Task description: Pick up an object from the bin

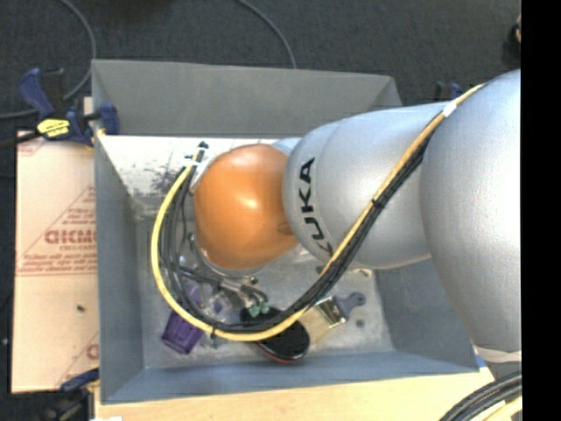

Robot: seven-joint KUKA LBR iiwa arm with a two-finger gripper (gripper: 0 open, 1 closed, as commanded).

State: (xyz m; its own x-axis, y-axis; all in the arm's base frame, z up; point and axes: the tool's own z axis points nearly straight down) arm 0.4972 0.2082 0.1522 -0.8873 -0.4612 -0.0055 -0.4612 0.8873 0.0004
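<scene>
My gripper reaches down into the front left part of the bin, mostly hidden beneath the arm's orange cover. A small purple block lies just to its front left on the bin floor. A black oval thing with a red edge rests by the front wall, to the gripper's right. Something small with green bits sits close beside the gripper. Whether the gripper holds anything is hidden.
A small metal clip with a grey-blue handle lies right of the black oval thing. The arm and its cables cover the middle and right of the bin. The bin floor shows at the back left.
</scene>
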